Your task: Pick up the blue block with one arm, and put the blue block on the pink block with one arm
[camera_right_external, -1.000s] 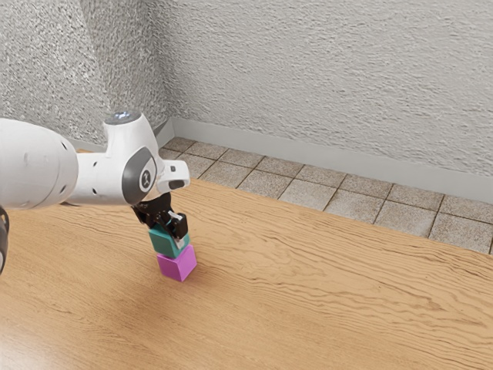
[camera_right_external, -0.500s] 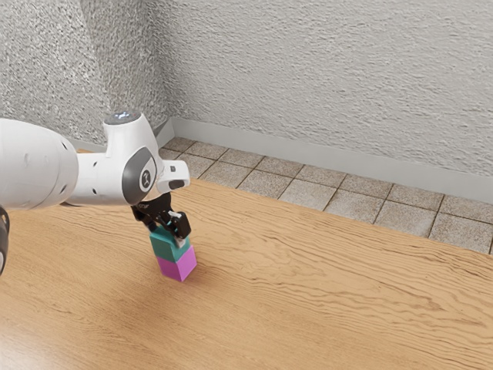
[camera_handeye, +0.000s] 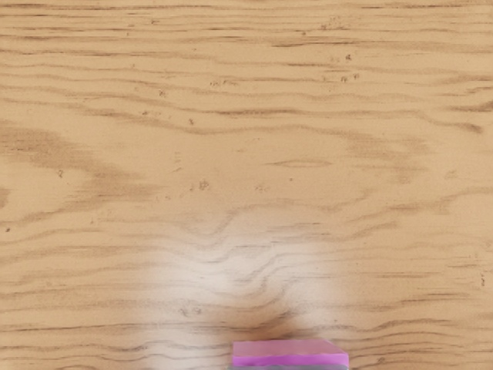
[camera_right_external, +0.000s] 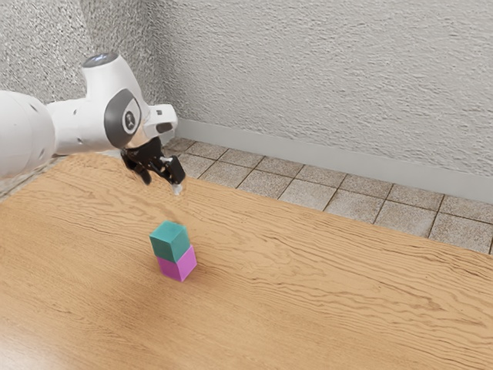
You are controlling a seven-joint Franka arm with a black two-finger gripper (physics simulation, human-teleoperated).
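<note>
- The blue block [camera_right_external: 169, 240], teal in this render, sits upright on top of the pink block [camera_right_external: 178, 266], touching it, on the wooden surface [camera_right_external: 331, 293]
- It is set a little toward the exterior view's left of the pink block's middle, yet most of its base looks supported
- The pincer [camera_right_external: 162, 176] hangs well above the stack and toward the wall, fingers spread and holding nothing
- In the wrist view a strip of the pink block [camera_handeye: 289, 354] shows at the frame's edge, with bare wood grain beyond it
- Judged from this, the placing is done and the step in hand is the retreat
- To do it well, take the arm further up and away, never low across the stack, since a brush from a finger could tip the slightly offset block
- Leave the fingers apart; closing them adds nothing here
</note>
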